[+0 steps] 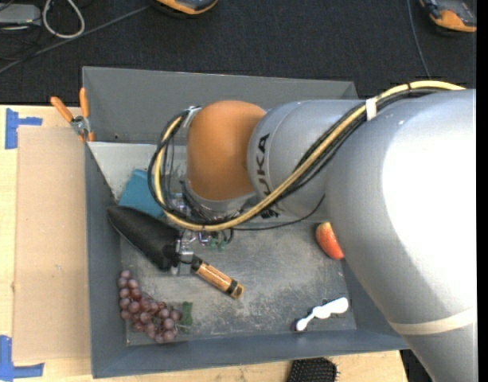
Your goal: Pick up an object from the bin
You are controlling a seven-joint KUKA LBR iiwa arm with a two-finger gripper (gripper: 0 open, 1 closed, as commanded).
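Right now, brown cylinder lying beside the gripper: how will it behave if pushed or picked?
Likely rolls: the brown cylinder is round and lies flat on the bin floor. Probably stiff and light, being slim and straight. One end sits by the gripper, so a nudge there may pivot it.

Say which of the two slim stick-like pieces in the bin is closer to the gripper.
The brown stick, right beside the gripper; the white piece lies far off toward the view's lower right corner.
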